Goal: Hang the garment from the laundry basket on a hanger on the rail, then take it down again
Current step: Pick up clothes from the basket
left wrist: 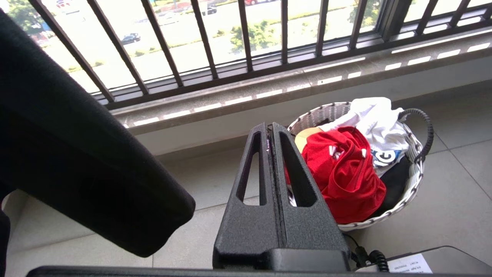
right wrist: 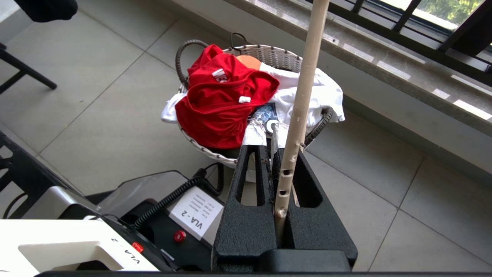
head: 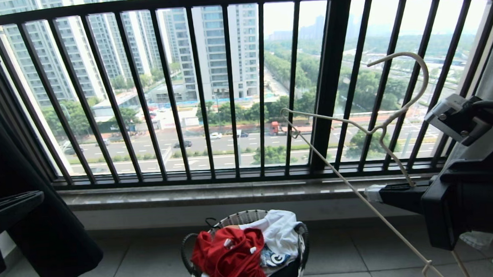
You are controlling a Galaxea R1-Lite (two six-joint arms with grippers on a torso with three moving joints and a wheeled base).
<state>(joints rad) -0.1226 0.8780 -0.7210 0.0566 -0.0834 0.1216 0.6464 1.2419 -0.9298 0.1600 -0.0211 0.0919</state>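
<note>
Two pincers are seen: the right gripper (right wrist: 269, 148) is clenched on the hanger (head: 381, 128); the left gripper (left wrist: 271, 129), empty, is pressed closed, the garment (left wrist: 346, 173) lying beyond it in the laundry basket (left wrist: 413, 181).

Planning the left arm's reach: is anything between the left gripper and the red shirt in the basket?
Nothing visible. The left gripper, shut and empty, points at the red garment, which lies on top in the laundry basket. The right gripper holds the hanger off to the side.

Garment (head: 231, 257) in basket (head: 238, 218)
</note>
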